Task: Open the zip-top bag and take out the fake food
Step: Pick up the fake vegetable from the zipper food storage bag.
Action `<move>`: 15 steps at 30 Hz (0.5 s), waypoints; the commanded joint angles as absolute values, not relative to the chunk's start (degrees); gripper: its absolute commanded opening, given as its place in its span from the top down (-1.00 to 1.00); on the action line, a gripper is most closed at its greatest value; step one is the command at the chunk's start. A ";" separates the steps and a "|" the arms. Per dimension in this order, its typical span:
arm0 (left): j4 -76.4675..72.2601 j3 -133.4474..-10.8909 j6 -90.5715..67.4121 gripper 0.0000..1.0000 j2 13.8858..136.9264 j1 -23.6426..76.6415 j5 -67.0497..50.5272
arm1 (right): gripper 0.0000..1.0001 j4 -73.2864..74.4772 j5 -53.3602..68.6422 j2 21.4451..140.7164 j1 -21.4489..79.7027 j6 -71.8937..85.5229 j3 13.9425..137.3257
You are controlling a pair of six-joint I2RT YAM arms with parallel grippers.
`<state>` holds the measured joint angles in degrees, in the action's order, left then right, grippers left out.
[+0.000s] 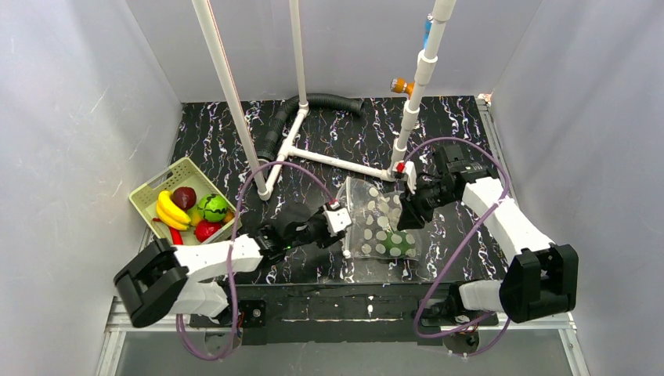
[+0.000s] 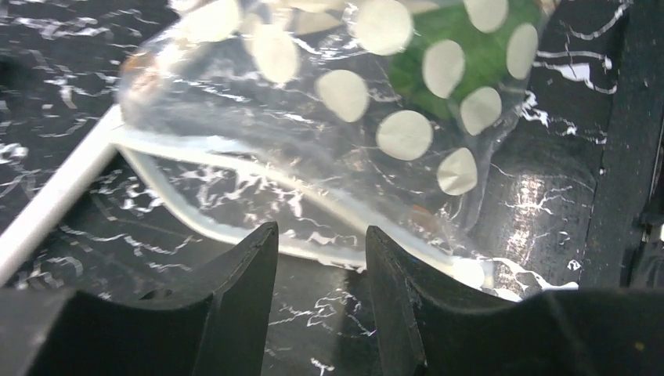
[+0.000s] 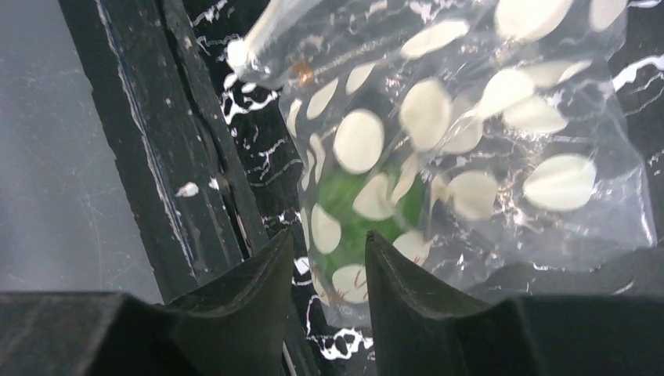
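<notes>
**Both jaws part open at the zip-top bag, nothing clamped**

The zip-top bag (image 1: pixel 376 215) lies on the black marbled surface (image 1: pixel 454 125) near the middle, between the two arms. A green piece (image 1: pixel 389 249) of fake food shows through the plastic at its near end.

The left gripper (image 1: pixel 342 227) sits at the bag's left edge. In the left wrist view its jaws stand moderately apart with a clear gap. The bag's open mouth lies just beyond the fingertips (image 2: pixel 266 235). Whether they touch it I cannot tell, but nothing is pinched.

The right gripper (image 1: pixel 407 207) is at the bag's far right side. In the right wrist view its jaws are also part open, with a narrower gap. The dotted plastic and the green piece lie just past the tips. A corner of the bag shows in the gap, though contact is unclear.

At the left, well apart from the bag, a pale green basket (image 1: pixel 156 178) holds a banana (image 1: pixel 168 210), a dark red fruit (image 1: pixel 185 197), a green ball (image 1: pixel 211 207), a red fruit (image 1: pixel 206 229) and a chili (image 1: pixel 175 233).
</notes>
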<state>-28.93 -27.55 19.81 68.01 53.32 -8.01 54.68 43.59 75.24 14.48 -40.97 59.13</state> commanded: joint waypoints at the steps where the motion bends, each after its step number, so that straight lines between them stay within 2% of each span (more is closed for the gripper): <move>1: -32.19 -31.88 21.91 0.14 75.42 53.11 -14.18 | 0.02 55.97 39.25 72.02 14.12 -43.93 56.67; 8: -34.27 -33.37 22.77 0.14 81.67 52.55 -15.00 | -0.22 51.60 36.24 65.24 14.15 -54.63 47.04; 11: -36.18 -32.19 22.06 0.13 81.34 51.71 -15.62 | -0.29 49.07 37.12 62.01 14.15 -61.04 42.46; 15: -35.43 -30.03 22.11 0.11 77.00 50.21 -15.61 | -0.39 45.78 36.50 59.76 14.15 -62.24 39.66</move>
